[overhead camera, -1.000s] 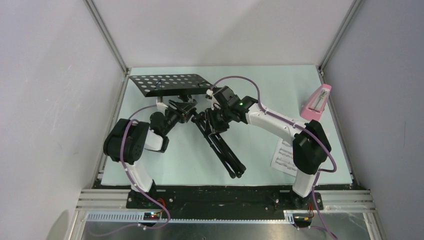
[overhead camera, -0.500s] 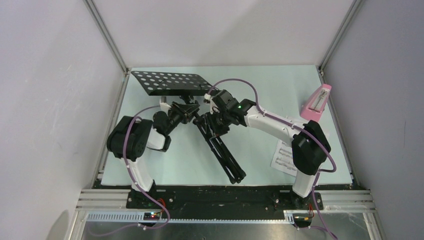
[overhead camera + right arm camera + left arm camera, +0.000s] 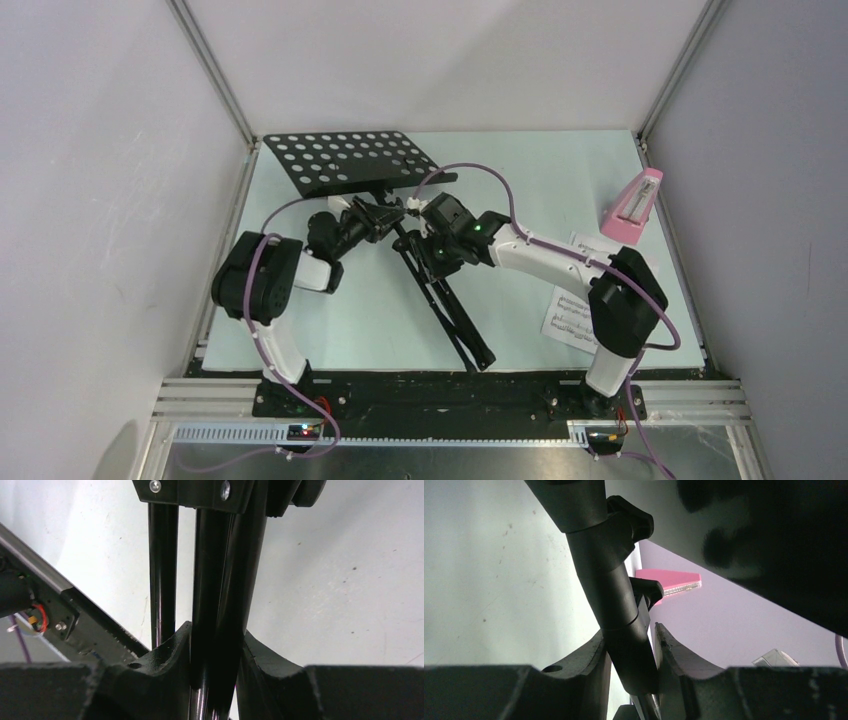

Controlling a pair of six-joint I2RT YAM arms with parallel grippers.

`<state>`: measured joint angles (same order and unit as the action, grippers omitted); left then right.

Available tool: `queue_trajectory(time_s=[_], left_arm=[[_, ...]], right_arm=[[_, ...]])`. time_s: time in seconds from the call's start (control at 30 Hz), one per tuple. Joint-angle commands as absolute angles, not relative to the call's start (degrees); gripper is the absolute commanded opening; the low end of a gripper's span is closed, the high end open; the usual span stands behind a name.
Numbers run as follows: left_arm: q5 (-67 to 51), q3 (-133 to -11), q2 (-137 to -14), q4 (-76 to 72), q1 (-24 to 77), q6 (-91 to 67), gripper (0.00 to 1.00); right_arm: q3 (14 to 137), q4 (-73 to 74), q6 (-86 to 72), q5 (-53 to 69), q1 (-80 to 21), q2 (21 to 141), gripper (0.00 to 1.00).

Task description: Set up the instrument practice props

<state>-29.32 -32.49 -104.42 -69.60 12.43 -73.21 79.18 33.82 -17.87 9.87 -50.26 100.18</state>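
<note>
Across the pale green counter the black tripod music stand with hole-punched metal desk is held, its legs folded. White printed sheet-music pages are laid right of the stand, and the small pink pyramid metronome is seen farther right. The stand's tube is clenched by the left fingers, and its folded legs by the right fingers.

Seen from above, the light is bright, even and soft, with no glare off the pale table. The music stand throws only a soft shadow just beneath its holed plate, and that view is sharp throughout. In the left wrist view the stand's tube is a dark, underlit shape. A black mass to its right is blurred out of focus, while the pink metronome beyond it reads clearly. In the right wrist view the stand's glossy tubes carry thin bright streaks
</note>
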Motion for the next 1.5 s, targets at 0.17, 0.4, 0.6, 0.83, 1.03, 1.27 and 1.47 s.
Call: queue_trajectory(time_s=[0.17, 0.4, 0.6, 0.83, 1.03, 1.27, 1.47], left_arm=[[-40.50, -45.31, -92.21, -78.07, 12.75, -60.61, 0.00], [-45.18, -53.64, -85.25, -56.34, 12.81, -44.07, 0.00], [-47.27, -58.78, -82.37, -49.45, 12.82, -37.76, 0.00], [-52.08, -64.50, -80.46, -43.31, 12.91, -30.80, 0.00], [-55.45, -66.66, -77.69, -41.38, 13.24, -25.78, 0.00], [-58.03, -68.51, -76.02, -39.95, 13.36, -23.60, 0.00], [-58.10, -69.23, -74.29, -35.89, 13.39, -19.12, 0.00]], right_arm=[[75.96, 17.48, -11.13, 1.51, -51.92, 95.74, 0.01], [75.87, 8.62, -9.36, -2.23, -51.51, 97.94, 0.06], [75.85, 1.46, -8.38, -6.10, -51.45, 99.06, 0.10], [76.21, -4.37, -5.65, -7.66, -50.79, 99.67, 0.32], [79.88, -1.47, -7.33, -5.56, -49.25, 99.90, 0.45], [79.81, -2.26, -4.99, -4.67, -49.63, 98.79, 0.69], [78.77, -0.30, -3.16, -4.60, -50.66, 94.78, 0.77]])
